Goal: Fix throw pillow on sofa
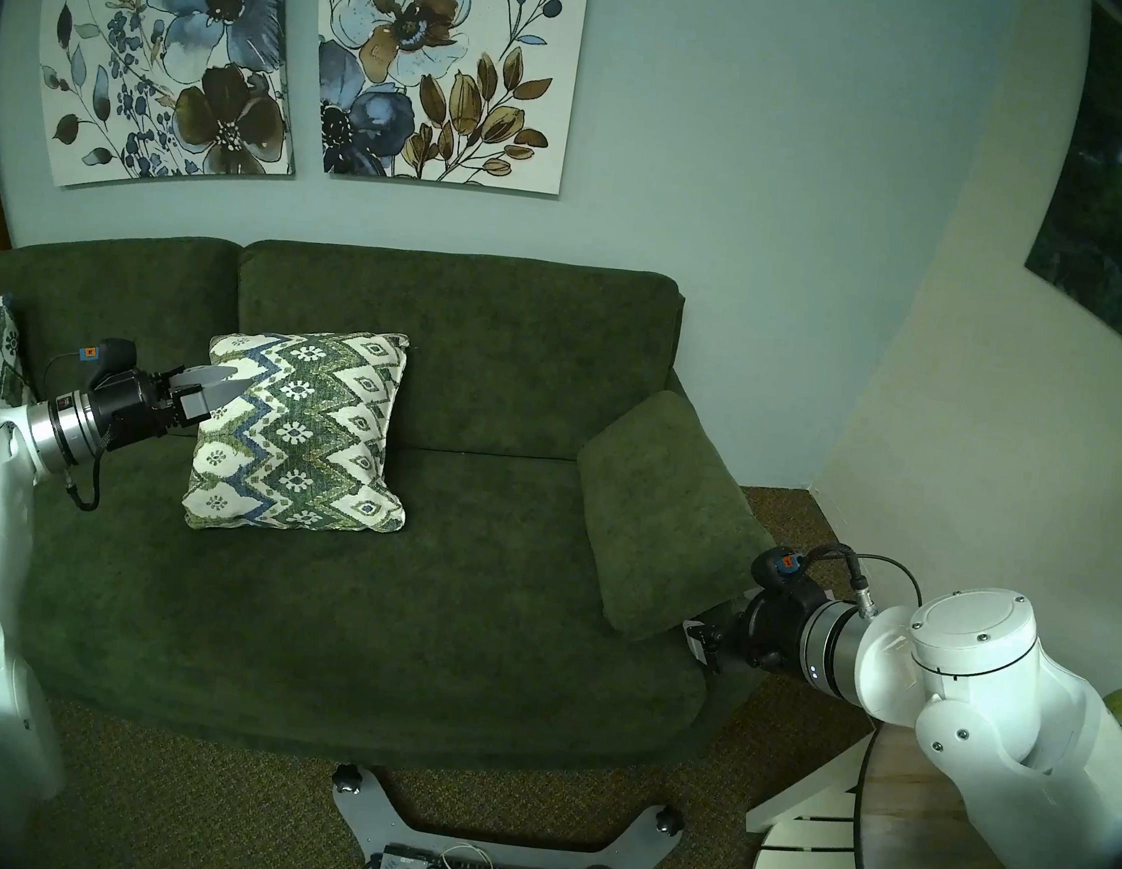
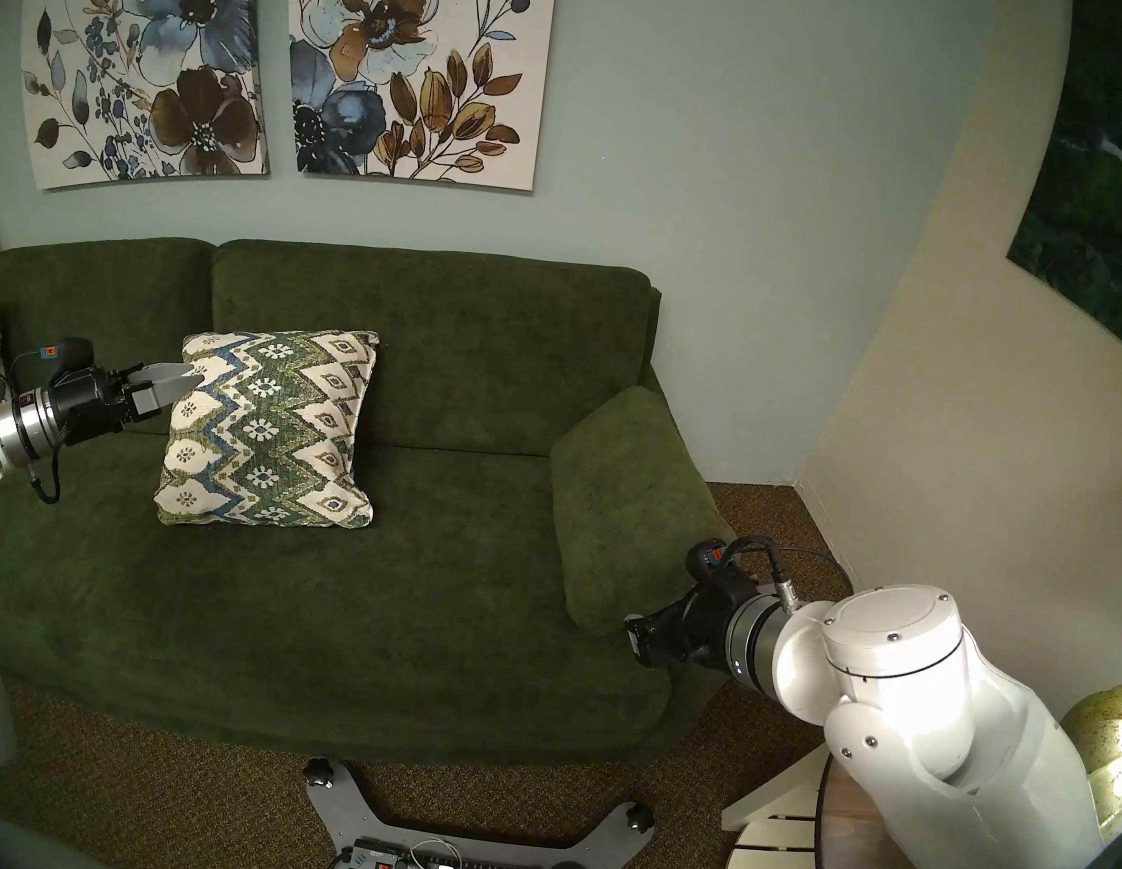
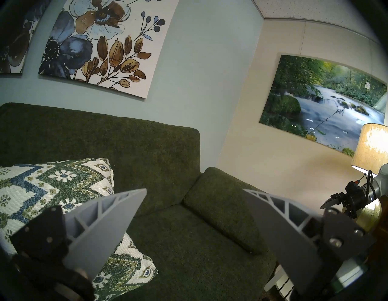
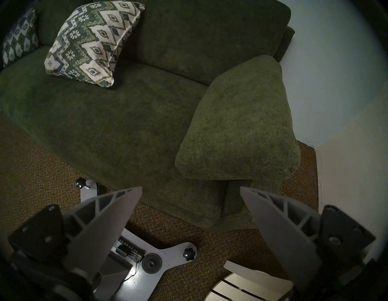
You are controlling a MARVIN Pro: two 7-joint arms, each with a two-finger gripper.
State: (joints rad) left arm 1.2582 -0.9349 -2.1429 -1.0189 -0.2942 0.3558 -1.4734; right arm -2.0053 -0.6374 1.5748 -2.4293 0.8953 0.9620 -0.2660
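Throw pillow (image 1: 304, 430) leans on sofa (image 1: 383, 626) backrest, mid-left of seat. My left end effector (image 1: 222, 388) level at pillow's left edge, fingers apart, empty. Right end effector (image 4: 191, 227) apart too, near green cushion (image 1: 667, 519). Risk: pushing instead of pinching topples pillow flat.

Throw pillow (image 1: 304, 430) propped on sofa (image 1: 384, 612) (tilted).

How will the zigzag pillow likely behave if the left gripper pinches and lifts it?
The pillow looks plump and soft, so it would probably dent and sag. Its woven cover likely grips well. Leaning on the sofa back, it may flop forward.
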